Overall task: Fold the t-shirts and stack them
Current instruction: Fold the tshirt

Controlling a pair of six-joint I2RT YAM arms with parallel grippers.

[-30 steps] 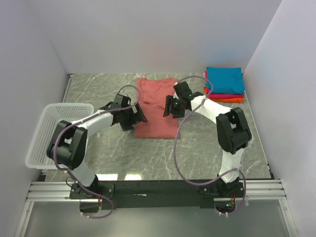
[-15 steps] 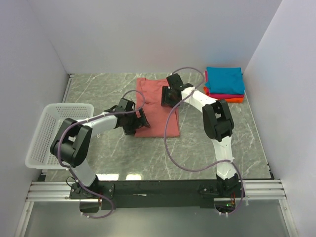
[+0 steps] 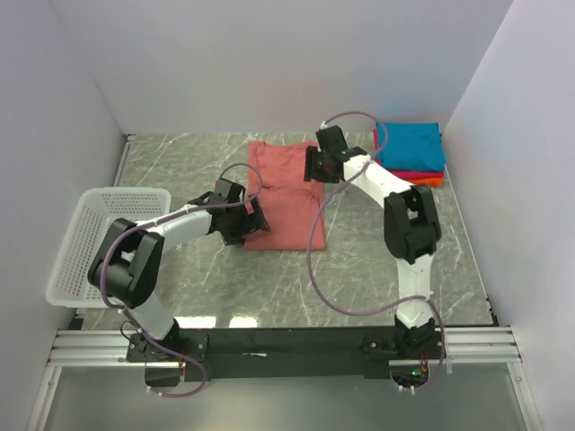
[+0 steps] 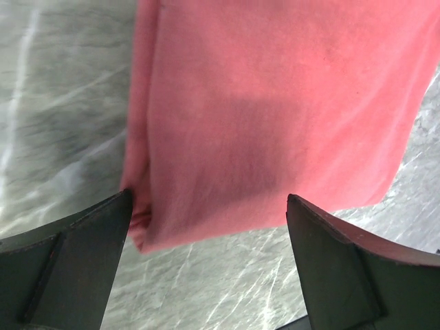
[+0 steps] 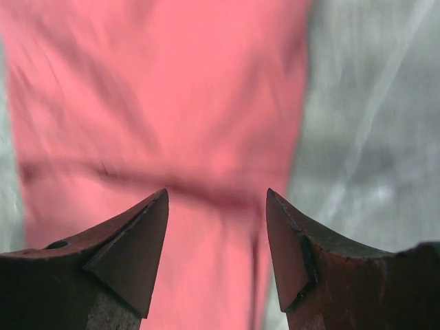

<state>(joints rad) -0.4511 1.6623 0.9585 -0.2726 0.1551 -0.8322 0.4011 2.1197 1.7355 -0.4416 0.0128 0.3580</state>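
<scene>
Right tool farther up shirt

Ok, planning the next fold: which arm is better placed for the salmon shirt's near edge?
Probably left: left claw open at the salmon shirt's near corner; right claw over its far right edge.

The left arm reaches from its near base toward the centre, elbow folded. The left tool points down, jaws spread wide. The right arm stretches far and leftward. The right tool points down, jaws parted less widely.
</scene>
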